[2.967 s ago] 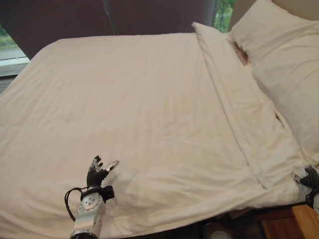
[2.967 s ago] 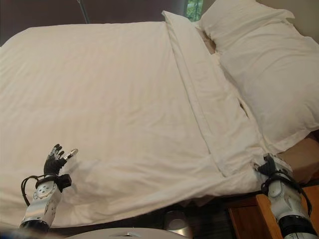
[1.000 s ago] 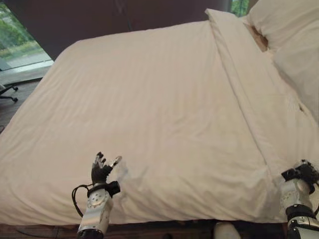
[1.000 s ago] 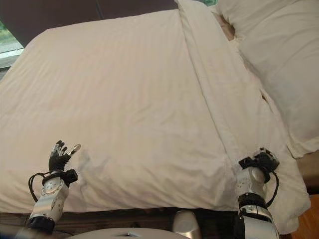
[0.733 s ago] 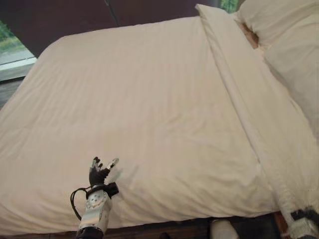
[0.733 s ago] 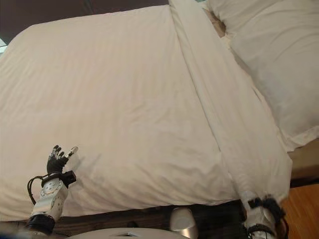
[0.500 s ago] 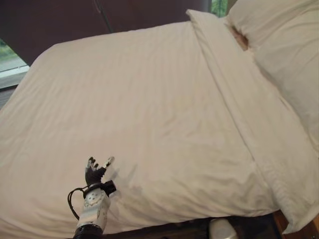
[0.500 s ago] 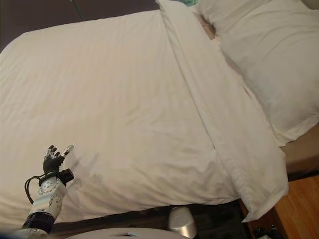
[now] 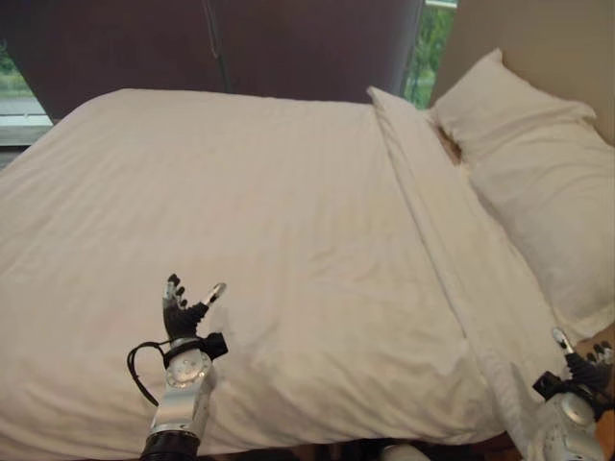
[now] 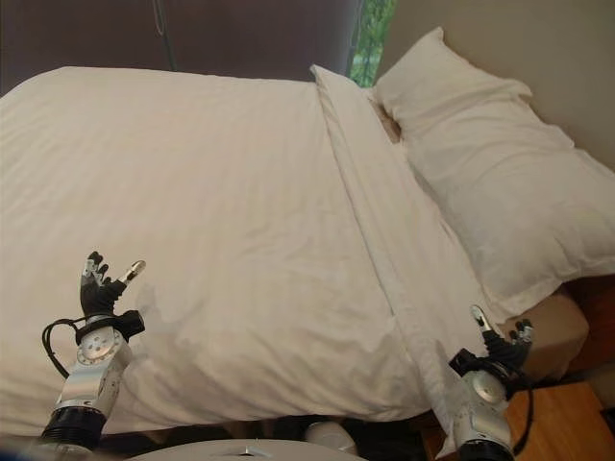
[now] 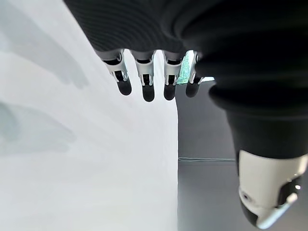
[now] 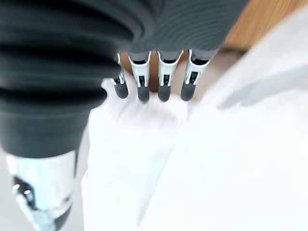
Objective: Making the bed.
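A white duvet [image 9: 240, 221] lies spread flat over the bed, with a folded-back band [image 10: 384, 221] running along its head end. Two white pillows [image 10: 500, 182] rest at the head of the bed on the right. My left hand [image 9: 183, 317] is raised over the near edge of the duvet, fingers [image 11: 144, 82] straight and spread, holding nothing. My right hand [image 10: 495, 355] is up by the near corner of the folded band, open too, with its fingers [image 12: 163, 82] straight above the white cloth.
A dark curtain [image 9: 288, 43] hangs behind the bed with a window strip [image 10: 370, 38] beside it. A beige wall [image 10: 538, 48] stands behind the pillows. A wooden nightstand stands at the lower right beside the bed base [image 10: 553, 331].
The camera has tilted up, bringing more of the wall and pillows into sight. My right hand let go of the duvet corner, dropped from sight, then came back up open. The left hand stays open.
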Tool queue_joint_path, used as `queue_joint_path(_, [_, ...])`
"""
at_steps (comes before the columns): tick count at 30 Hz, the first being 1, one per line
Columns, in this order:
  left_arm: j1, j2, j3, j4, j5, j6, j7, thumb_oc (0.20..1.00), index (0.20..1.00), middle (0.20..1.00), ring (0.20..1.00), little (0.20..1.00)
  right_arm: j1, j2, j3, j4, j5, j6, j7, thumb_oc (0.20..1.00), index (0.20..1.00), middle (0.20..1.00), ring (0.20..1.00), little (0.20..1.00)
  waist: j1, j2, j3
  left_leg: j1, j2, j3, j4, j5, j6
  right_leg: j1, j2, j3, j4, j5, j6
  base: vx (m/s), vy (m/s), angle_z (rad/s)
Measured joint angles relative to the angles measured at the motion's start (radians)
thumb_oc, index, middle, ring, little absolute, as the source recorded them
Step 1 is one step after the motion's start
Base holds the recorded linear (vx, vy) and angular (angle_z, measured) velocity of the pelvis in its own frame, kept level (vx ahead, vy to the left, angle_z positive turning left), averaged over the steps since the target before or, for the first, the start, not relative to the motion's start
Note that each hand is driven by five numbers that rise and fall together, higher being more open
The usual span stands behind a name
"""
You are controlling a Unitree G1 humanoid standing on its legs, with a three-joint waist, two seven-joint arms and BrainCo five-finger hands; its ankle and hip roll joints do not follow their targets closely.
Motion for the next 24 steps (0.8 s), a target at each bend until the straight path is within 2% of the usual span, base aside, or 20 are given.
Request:
queue_joint_path(3, [0.039,-0.007,-0.019,-0.030,-0.003,0.001,-0.032,1.000,1.000,1.000,1.000,1.000,-0.007,0.056,0.077,-0.051,0.043,-0.013,0.085,1.000,1.000,1.000,1.000,1.000,0.008,-0.013,-0.008,0.002,0.001,0.000,0.000,0.000,-0.001,0.002,0.000,-0.001,0.000,0.001,-0.001,0.00,0.015,0.01])
queue_joint_path(5, [0.092,-0.018,-0.018,-0.117,-0.008,0.001,-0.068,1.000,1.000,1.000,1.000,1.000,0.020,0.098,0.107,-0.096,0.101,-0.013,0.155,1.000,1.000,1.000,1.000,1.000,0.015,-0.023,-0.013,0.004,0.005,-0.003,0.000,-0.001,-0.001,0.009,0.002,-0.009,0.000,-0.008,0.008,0.00,0.011,0.11])
queue_joint_path(10, [0.179,-0.018,-0.003,-0.203,-0.014,-0.002,-0.135,1.000,1.000,1.000,1.000,1.000,0.076,0.100,0.185,-0.149,0.211,-0.012,0.282,1.000,1.000,1.000,1.000,1.000,0.054,-0.021,-0.011,0.008,0.009,-0.024,0.000,-0.001,-0.002,0.025,0.001,-0.029,0.000,-0.015,0.009,0.01,0.022,0.13])
queue_joint_path(11, [0.211,-0.018,-0.004,-0.207,-0.014,-0.002,-0.168,1.000,1.000,1.000,1.000,1.000,0.088,0.097,0.235,-0.156,0.230,-0.010,0.327,1.000,1.000,1.000,1.000,1.000,0.058,-0.023,-0.010,0.008,0.012,-0.036,0.000,-0.002,-0.003,0.035,0.001,-0.045,-0.001,-0.020,0.009,0.01,0.020,0.20])
queue_joint_path(14, [0.223,-0.019,-0.009,-0.204,-0.014,-0.001,-0.192,1.000,1.000,1.000,1.000,1.000,0.080,0.096,0.276,-0.157,0.238,-0.003,0.378,1.000,1.000,1.000,1.000,1.000,0.089,-0.029,-0.006,0.005,0.016,-0.044,0.000,-0.002,-0.002,0.035,0.002,-0.051,-0.005,-0.022,0.008,-0.01,0.008,0.13])
queue_joint_path(21, [0.230,-0.018,-0.015,-0.206,-0.015,-0.010,-0.214,1.000,1.000,1.000,1.000,1.000,0.059,0.061,0.333,-0.132,0.177,0.004,0.393,1.000,1.000,1.000,1.000,1.000,0.111,-0.037,0.033,0.002,0.020,-0.061,0.000,0.001,-0.002,0.043,0.001,-0.070,-0.005,-0.029,0.005,0.00,0.003,0.06])
queue_joint_path(24, [0.218,-0.017,-0.015,-0.206,-0.014,-0.012,-0.219,1.000,1.000,1.000,1.000,1.000,0.038,0.044,0.357,-0.081,0.101,0.034,0.390,1.000,1.000,1.000,1.000,1.000,0.109,-0.032,0.051,0.004,0.022,-0.062,0.000,0.001,-0.002,0.046,0.004,-0.073,-0.004,-0.028,0.007,0.00,0.000,0.00])
